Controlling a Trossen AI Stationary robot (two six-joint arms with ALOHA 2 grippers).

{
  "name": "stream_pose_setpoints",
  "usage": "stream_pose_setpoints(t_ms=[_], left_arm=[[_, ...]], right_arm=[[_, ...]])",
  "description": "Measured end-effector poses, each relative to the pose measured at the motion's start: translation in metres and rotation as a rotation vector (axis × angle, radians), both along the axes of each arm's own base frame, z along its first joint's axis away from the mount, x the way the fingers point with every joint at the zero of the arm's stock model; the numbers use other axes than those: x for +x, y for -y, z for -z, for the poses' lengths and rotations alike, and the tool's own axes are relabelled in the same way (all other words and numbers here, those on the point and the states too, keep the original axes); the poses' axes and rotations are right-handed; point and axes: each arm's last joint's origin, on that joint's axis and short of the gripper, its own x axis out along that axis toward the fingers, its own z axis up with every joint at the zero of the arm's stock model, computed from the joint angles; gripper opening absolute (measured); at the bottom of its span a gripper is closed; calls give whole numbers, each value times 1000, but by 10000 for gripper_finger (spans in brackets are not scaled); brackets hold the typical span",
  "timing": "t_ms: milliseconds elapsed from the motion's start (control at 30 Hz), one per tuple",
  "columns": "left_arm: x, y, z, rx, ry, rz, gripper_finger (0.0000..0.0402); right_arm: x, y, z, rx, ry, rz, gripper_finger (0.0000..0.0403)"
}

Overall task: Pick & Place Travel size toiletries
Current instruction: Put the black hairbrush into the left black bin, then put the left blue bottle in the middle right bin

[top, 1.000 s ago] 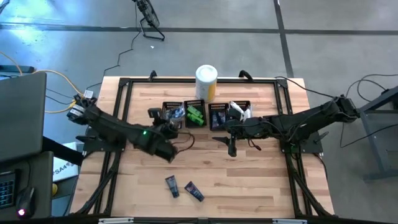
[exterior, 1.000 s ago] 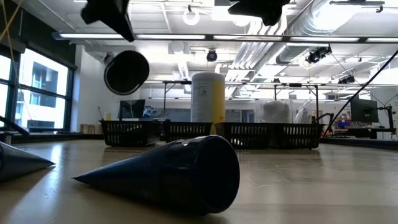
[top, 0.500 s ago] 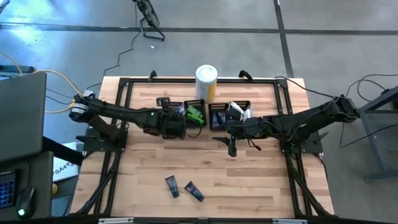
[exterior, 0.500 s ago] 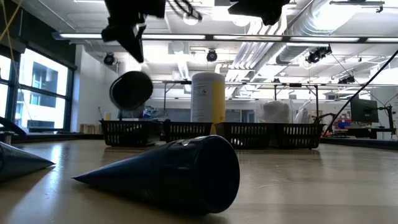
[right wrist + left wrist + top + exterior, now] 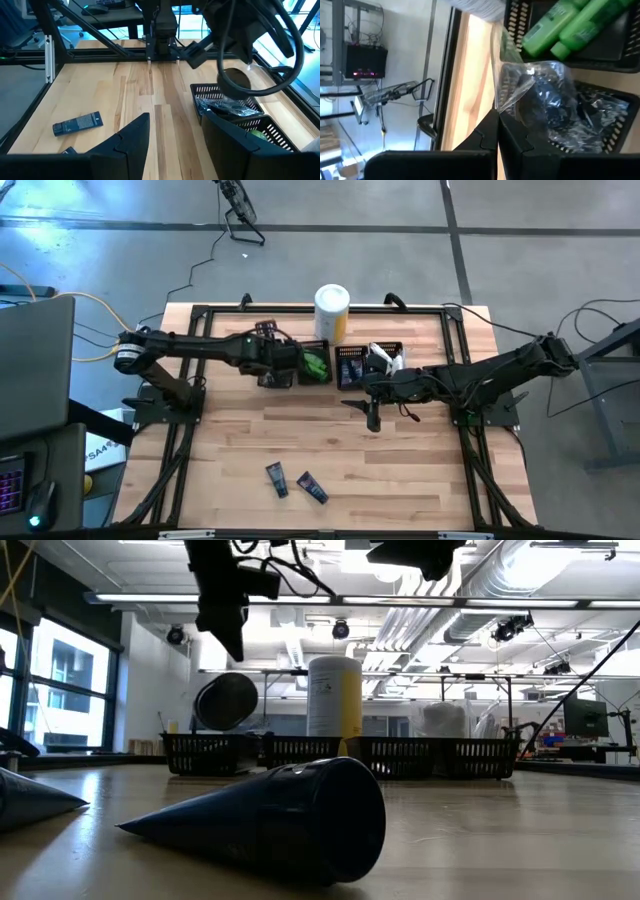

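High view: my left gripper [image 5: 283,363], shut on a bagged bundle [image 5: 555,107], hangs over the leftmost bin [image 5: 276,379]. Right gripper [image 5: 372,412] waits open midtable. Two tubes [image 5: 297,482] lie near the front edge.

The pale, plank-striped wooden worktop [image 5: 400,470] carries two dark blue squeeze tubes [image 5: 297,481]. One of four black mesh plastic bins [image 5: 350,366] holds bright green bottles [image 5: 572,25]. A black round bundle in clear crinkled plastic [image 5: 555,107] glints. The tall cylindrical canister [image 5: 334,698] is white and yellow.
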Motion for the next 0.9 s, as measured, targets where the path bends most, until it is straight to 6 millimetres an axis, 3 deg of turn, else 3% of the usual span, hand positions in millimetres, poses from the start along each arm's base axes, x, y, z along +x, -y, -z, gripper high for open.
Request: stream_pose_setpoints(t_ms=[500, 900], left_arm=[[-3, -12, 0, 16, -15, -40, 9], [-3, -12, 0, 21, -33, -21, 121]], right_arm=[[0, 0, 0, 21, 1, 7, 174], [0, 0, 0, 22, 1, 7, 174]])
